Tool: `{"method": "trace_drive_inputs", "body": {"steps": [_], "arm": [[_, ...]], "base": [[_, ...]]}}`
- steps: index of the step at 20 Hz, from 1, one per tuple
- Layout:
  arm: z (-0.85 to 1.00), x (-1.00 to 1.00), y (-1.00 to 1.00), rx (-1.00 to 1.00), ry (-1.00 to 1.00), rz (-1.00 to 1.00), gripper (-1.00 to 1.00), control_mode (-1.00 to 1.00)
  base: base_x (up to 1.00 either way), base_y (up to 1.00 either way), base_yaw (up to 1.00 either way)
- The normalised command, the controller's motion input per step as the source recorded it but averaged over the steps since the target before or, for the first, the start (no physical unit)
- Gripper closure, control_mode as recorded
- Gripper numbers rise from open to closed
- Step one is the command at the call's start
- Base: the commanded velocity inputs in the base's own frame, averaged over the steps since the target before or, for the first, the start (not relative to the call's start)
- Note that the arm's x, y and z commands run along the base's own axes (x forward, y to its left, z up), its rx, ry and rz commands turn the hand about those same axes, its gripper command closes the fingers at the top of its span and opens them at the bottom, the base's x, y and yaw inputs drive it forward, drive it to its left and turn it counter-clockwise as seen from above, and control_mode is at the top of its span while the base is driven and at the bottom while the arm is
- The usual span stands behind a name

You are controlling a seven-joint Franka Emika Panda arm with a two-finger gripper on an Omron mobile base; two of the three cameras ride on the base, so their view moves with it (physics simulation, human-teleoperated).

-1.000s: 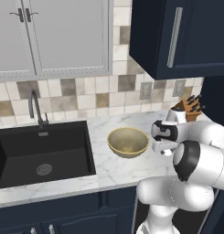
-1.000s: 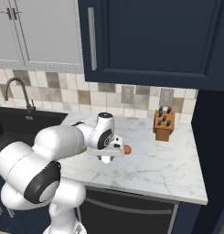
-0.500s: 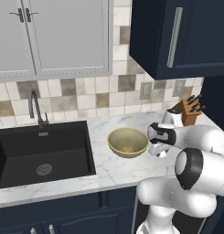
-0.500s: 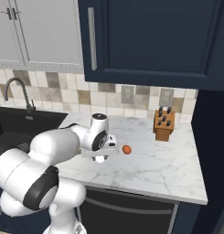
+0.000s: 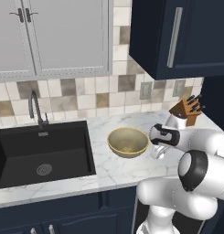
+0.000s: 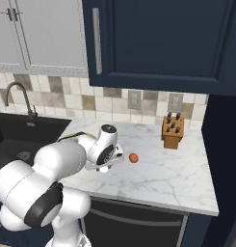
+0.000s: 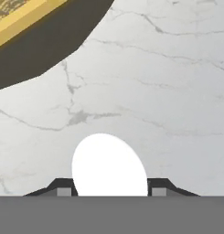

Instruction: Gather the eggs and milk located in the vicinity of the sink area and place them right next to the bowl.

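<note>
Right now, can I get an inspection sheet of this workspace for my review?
Surface: white marble counter.
Job's things: white egg held between the fingertips, above the counter beside the yellowish bowl; small orange-brown egg on the counter; black sink with tap; milk: nothing seen.
Clutter: knife block.
Grippers: gripper shut on the egg.
Cables: nothing seen.
Surroundings: tiled backsplash, wall outlets, navy cabinet.

White arm folded low over its base, wrist bent down, gripper clamped tight on the egg, fingers hugging both sides
</note>
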Motion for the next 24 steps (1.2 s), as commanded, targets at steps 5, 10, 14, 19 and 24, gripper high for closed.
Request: {"method": "trace_drive_inputs", "body": {"steps": [5, 10, 14, 19, 24], "arm": [[-0.01, 0.04, 0.18, 0.0, -0.03, 0.07, 1.0, -1.0], [0.0, 0.11, 0.15, 0.0, 0.0, 0.03, 1.0, -1.0], [0.0, 0.17, 0.18, 0.0, 0.0, 0.0, 1.0, -1.0], [0.0, 0.03, 0.19, 0.0, -0.01, 0.0, 1.0, -1.0], [-0.02, 0.0, 0.02, 0.0, -0.01, 0.0, 1.0, -1.0]], "base": [[0.0, 0.0, 0.0], [0.0, 0.0, 0.0], [0.0, 0.0, 0.0], [0.0, 0.0, 0.0], [0.0, 0.0, 0.0]]}}
